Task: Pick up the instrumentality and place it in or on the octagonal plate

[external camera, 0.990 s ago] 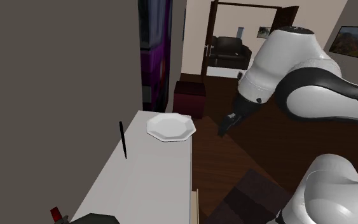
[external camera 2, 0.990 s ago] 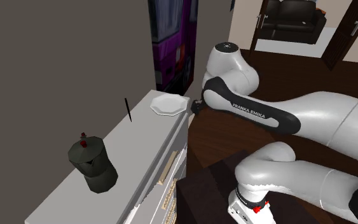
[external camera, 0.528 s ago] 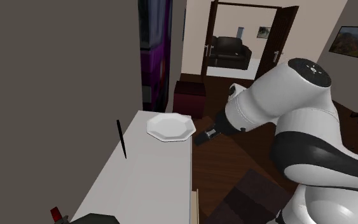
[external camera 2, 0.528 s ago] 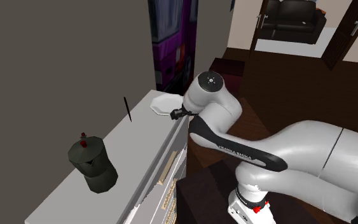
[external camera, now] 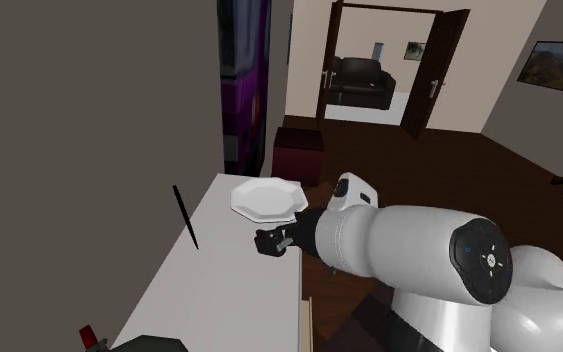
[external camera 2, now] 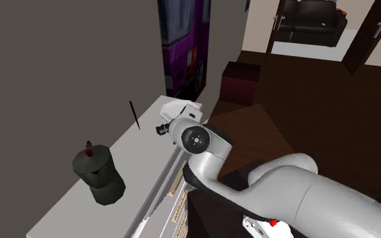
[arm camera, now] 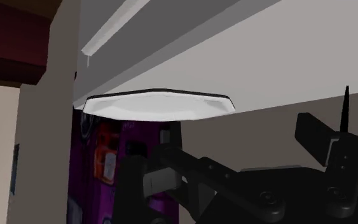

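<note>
Thin black rod-like tool (external camera: 185, 217) is seen stood on its lower tip on the white counter (external camera: 231, 290), tilted, close by the grey wall (external camera: 89, 150). Whether its top touches the wall can't be told. It is not gripped.

The white octagonal plate (external camera: 267, 199) is laid flat at the counter's far end in the shoulder view, toward the front edge & apart from the tool.

The black gripper (external camera: 268, 242) is held low at the counter's front edge, just beside the plate on its nearer side, w/ most of the counter's width btwn it & the tool. In the wrist view the fingers (arm camera: 327, 145) are seen spread apart w/ nothing clasped. The plate's rim is seen beyond them, & the tool's thin tip past one finger.

A dark moka pot (external camera 2: 99, 174) w/ a red knob (external camera 2: 88, 143) is stood on the counter's other end, well apart from the tool. Drawer fronts (external camera 2: 181, 193) are set below the counter. A purple panel (external camera 2: 182, 54) is seen behind the plate, a dark-red box (external camera: 299, 150) on the dark floor, & a dark sofa (external camera: 361, 82) through an open doorway.
</note>
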You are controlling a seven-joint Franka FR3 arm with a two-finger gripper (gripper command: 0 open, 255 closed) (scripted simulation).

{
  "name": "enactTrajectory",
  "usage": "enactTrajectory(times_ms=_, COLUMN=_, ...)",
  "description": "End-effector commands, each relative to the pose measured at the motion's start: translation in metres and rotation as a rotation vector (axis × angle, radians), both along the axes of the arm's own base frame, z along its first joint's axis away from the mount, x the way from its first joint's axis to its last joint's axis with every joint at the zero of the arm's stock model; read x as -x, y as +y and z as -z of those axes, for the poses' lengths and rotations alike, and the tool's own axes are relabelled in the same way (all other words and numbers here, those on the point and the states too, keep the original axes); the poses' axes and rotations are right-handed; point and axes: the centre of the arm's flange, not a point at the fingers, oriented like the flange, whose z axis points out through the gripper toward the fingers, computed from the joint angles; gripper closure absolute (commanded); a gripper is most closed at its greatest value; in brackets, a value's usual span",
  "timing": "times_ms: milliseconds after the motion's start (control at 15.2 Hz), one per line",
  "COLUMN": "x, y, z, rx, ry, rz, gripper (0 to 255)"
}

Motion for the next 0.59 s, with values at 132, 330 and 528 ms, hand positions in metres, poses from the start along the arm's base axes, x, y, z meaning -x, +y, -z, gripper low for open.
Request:
enactTrajectory(times_ms=132, x=-0.005, y=0.053, z=0.021, rx=0.008, ry=-0.192, rz=0.008, gripper=0)
enactTrajectory(times_ms=330, x=-0.012, y=0.092, z=0.037, rx=0.017, ry=-0.335, rz=0.016, gripper=0)
enactTrajectory(times_ms=528, x=-0.021, y=0.13, z=0.053, rx=0.026, ry=-0.478, rz=0.025, gripper=0)
